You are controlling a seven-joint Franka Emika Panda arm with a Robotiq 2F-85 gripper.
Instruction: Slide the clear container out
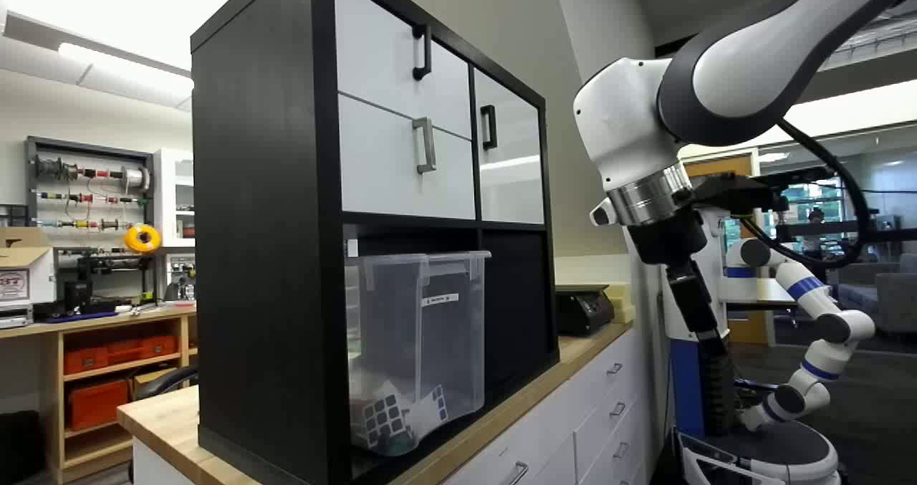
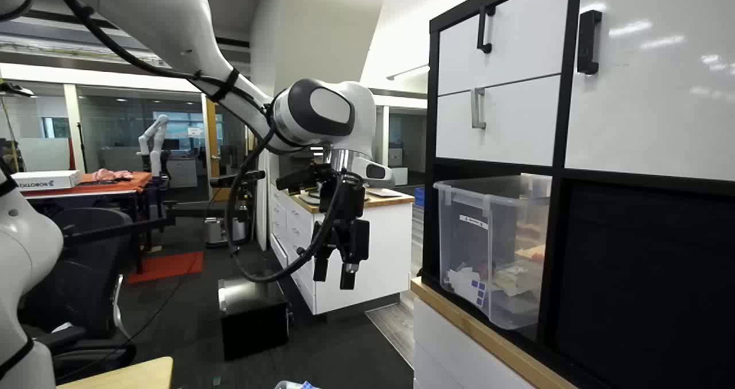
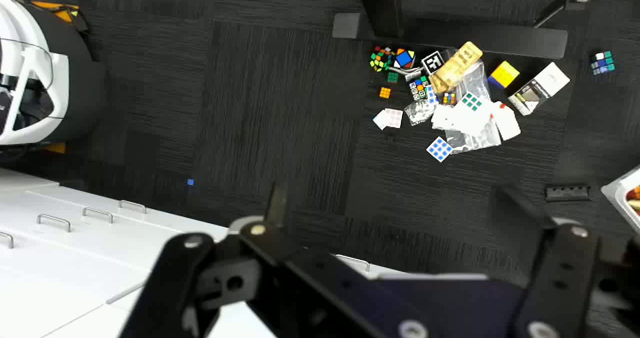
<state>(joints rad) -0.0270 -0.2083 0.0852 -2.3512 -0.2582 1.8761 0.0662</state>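
The clear container (image 1: pixel 453 342) sits in the lower cubby of the black cabinet, and it also shows there in an exterior view (image 2: pixel 464 245). It is a large see-through bin with a rim and a small label on its front. Small objects, including cards with cube patterns, lie in its bottom. My gripper (image 2: pixel 334 275) hangs pointing down in front of the cabinet, well apart from the container. In the wrist view my gripper (image 3: pixel 393 203) is open, with nothing between its fingers. The container is out of the wrist view.
The black cabinet (image 1: pixel 261 220) has white drawers with handles above the container and stands on a wooden counter (image 2: pixel 476 328) over white drawers. Loose cubes and cards (image 3: pixel 470 113) lie on the dark floor beneath the gripper. A black box (image 2: pixel 254 320) stands on the floor.
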